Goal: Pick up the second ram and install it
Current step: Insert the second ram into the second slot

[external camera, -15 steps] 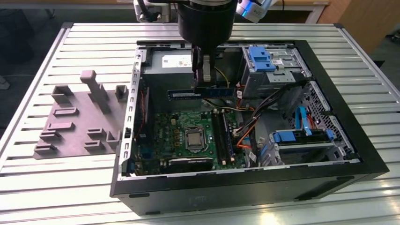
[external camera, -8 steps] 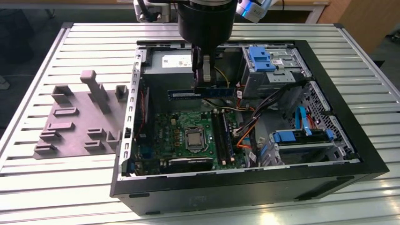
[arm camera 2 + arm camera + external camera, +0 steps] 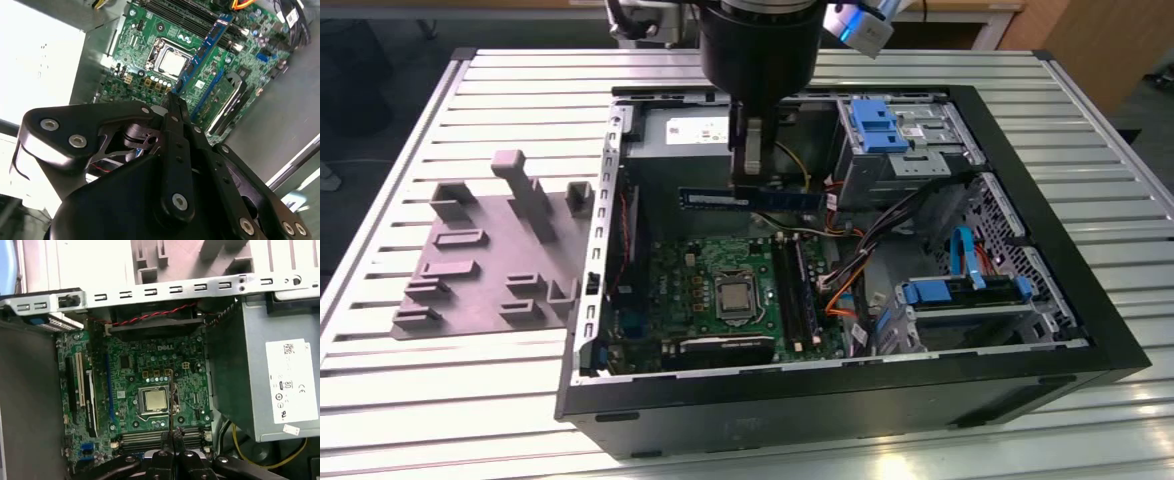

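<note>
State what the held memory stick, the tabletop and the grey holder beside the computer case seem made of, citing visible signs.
The second ram, held by the gripper: blue circuit board, likely fibreglass laminate, with dark chips. The table: probably aluminium; silvery ribbed slats, soft sheen. The grey holder: likely plastic; uniform, matt, unreflective.

A white label (image 3: 292, 385) of small dark print and symbols sits on the grey power supply (image 3: 235, 370); short white lettering (image 3: 165, 347) marks the green motherboard (image 3: 125, 385).
</note>
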